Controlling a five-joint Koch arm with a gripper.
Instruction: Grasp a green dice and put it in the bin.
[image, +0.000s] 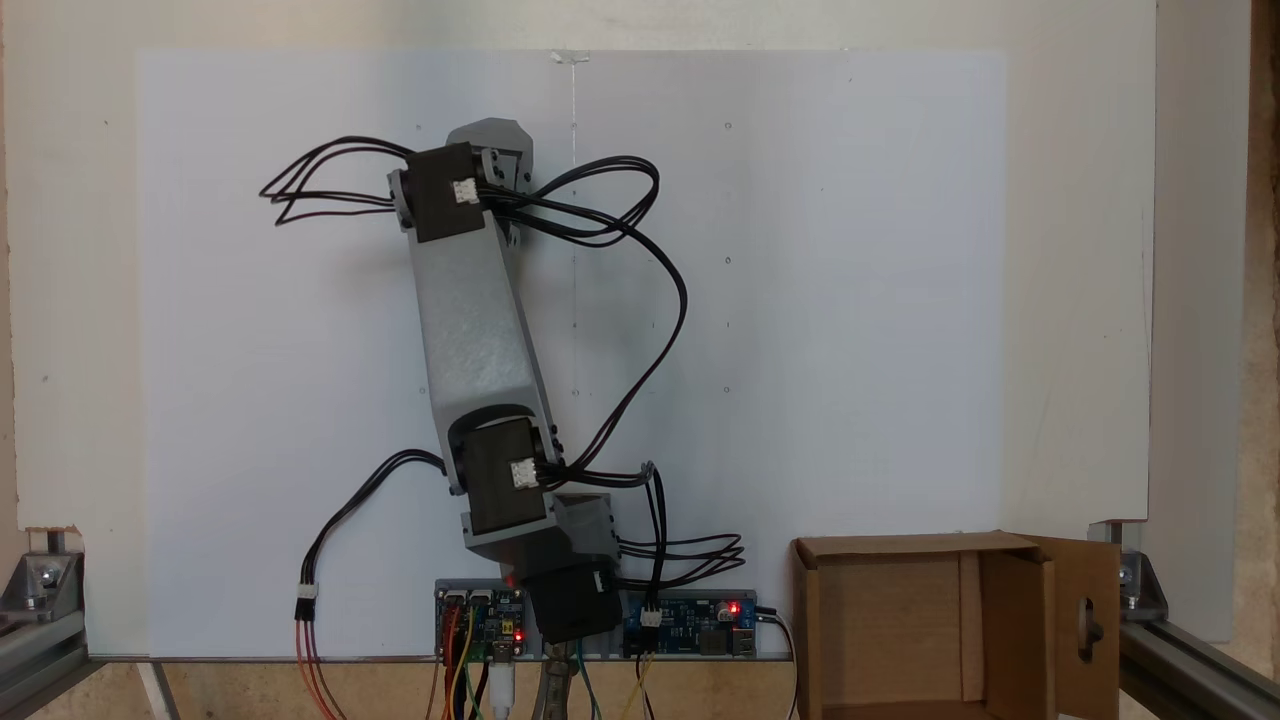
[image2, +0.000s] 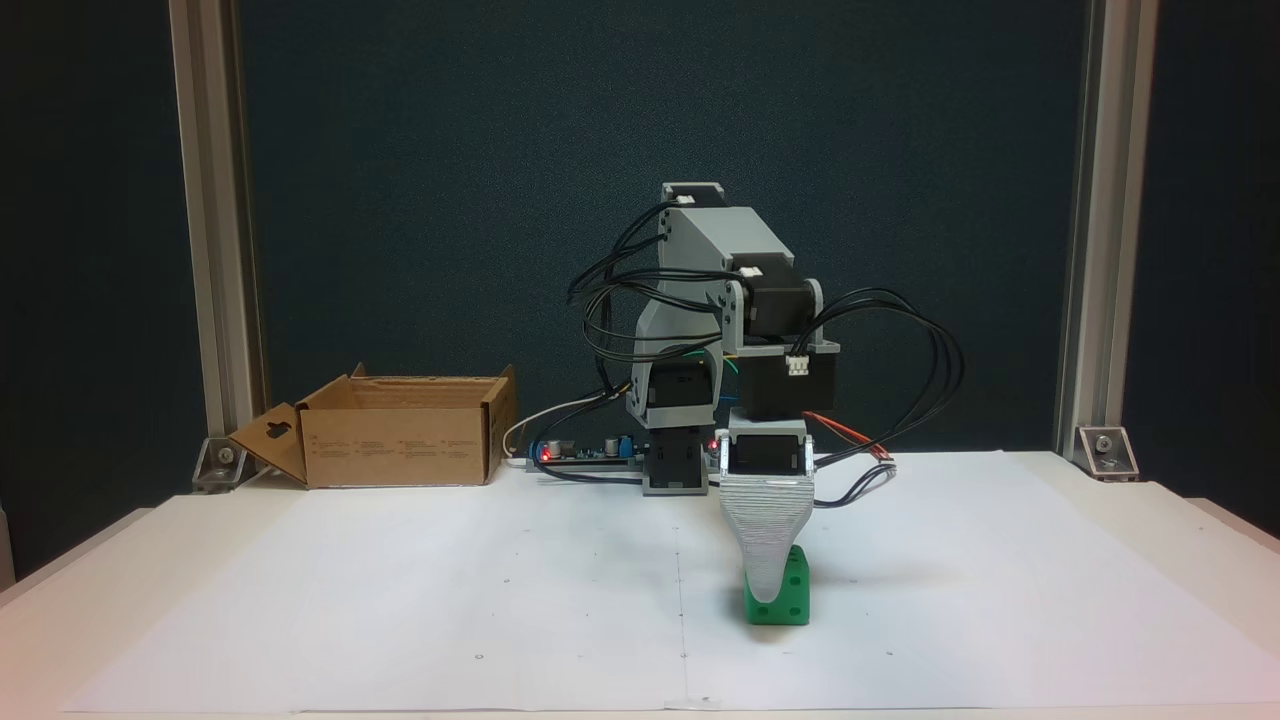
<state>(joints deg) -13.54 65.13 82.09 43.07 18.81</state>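
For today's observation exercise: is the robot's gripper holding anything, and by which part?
It cannot be told. The grey gripper stands down over the small green plastic dice, one jaw covering its front; the die sits on the white paper.

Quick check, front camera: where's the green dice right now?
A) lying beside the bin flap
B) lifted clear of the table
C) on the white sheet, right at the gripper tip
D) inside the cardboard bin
C: in a fixed view the green dice sits on the white sheet with the gripper tip down in front of it, well right of the bin.
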